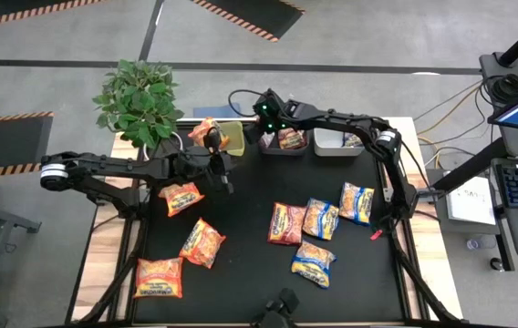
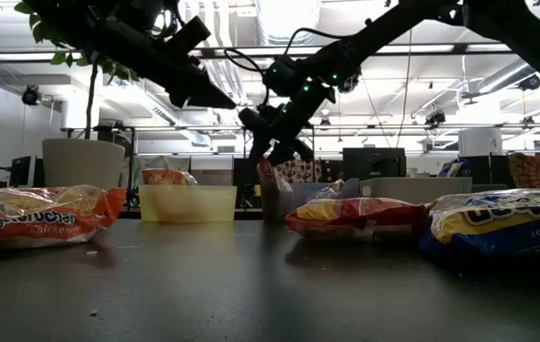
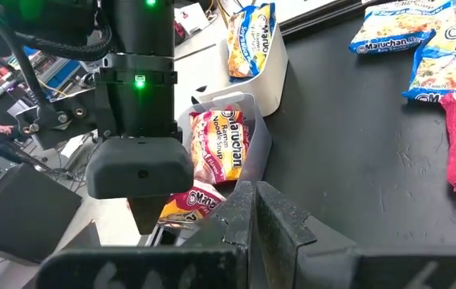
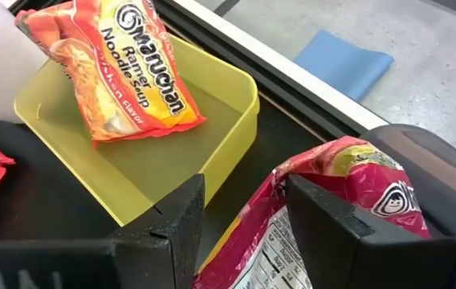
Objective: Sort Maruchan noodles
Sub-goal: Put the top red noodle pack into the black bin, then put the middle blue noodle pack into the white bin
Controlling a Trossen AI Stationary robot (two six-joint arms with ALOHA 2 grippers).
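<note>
Between the parted fingers of the right gripper [image 4: 244, 221], a light, crinkly, slippery red-pink packet [image 4: 336, 209] was held; an edge pinch was judged best.

I'm seeing a black table [image 1: 250, 273] carrying orange-red packets [image 1: 159, 278] and blue-and-yellow packets [image 1: 314, 262]. A yellow-green bin [image 4: 212, 144] is holding an orange packet [image 4: 124, 68] with white lettering. A red-pink packet [image 4: 332, 209] is showing between the dark fingers of the right end effector [image 4: 244, 217]. The farthest bin [image 1: 336, 141] is looking grey, I think.
</note>
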